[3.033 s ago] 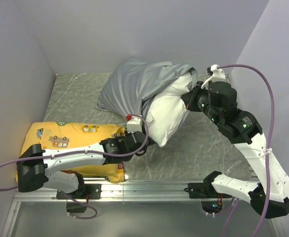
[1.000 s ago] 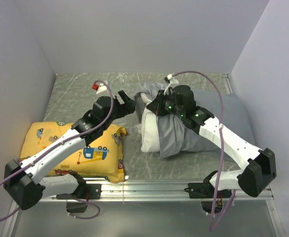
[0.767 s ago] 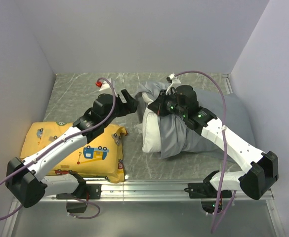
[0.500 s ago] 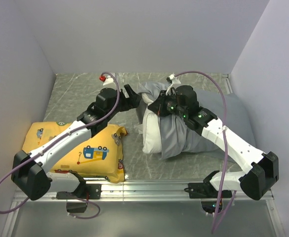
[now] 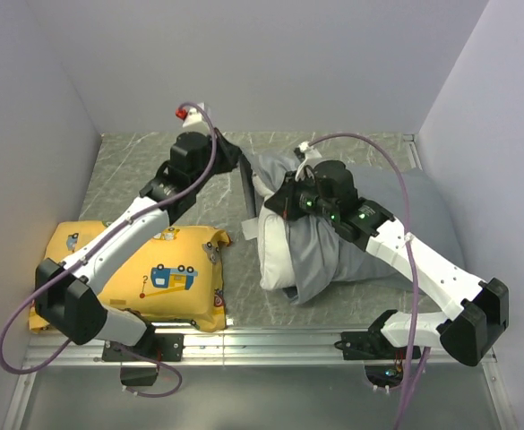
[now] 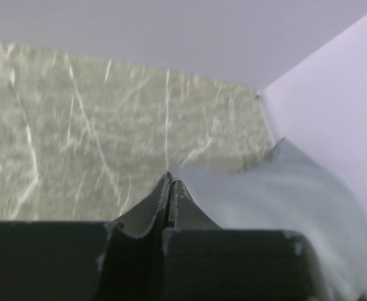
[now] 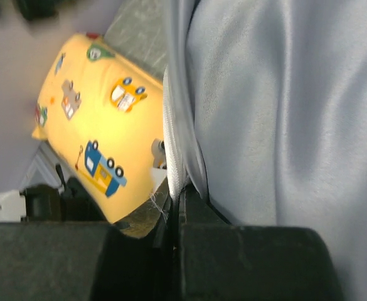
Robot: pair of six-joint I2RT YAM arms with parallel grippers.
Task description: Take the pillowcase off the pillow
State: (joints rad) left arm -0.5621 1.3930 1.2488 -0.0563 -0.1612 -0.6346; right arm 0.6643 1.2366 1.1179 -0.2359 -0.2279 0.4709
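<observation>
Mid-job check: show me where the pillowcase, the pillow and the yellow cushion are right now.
pillowcase (image 5: 326, 255), top view, on its wrinkled grey middle.
pillow (image 5: 275, 255), top view, on the bare white end showing outside the cover.
yellow cushion (image 5: 190, 255), top view, on its printed top face.

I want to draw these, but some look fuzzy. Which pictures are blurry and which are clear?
Top external view: clear and evenly lit, the yellow cushion sharp. Left wrist view: the table looks streaky and smeared, the fingers at the bottom nearly black. Right wrist view: the cushion's cartoon vehicles are soft, and the grey pillowcase sits very close, filling the right side.
</observation>
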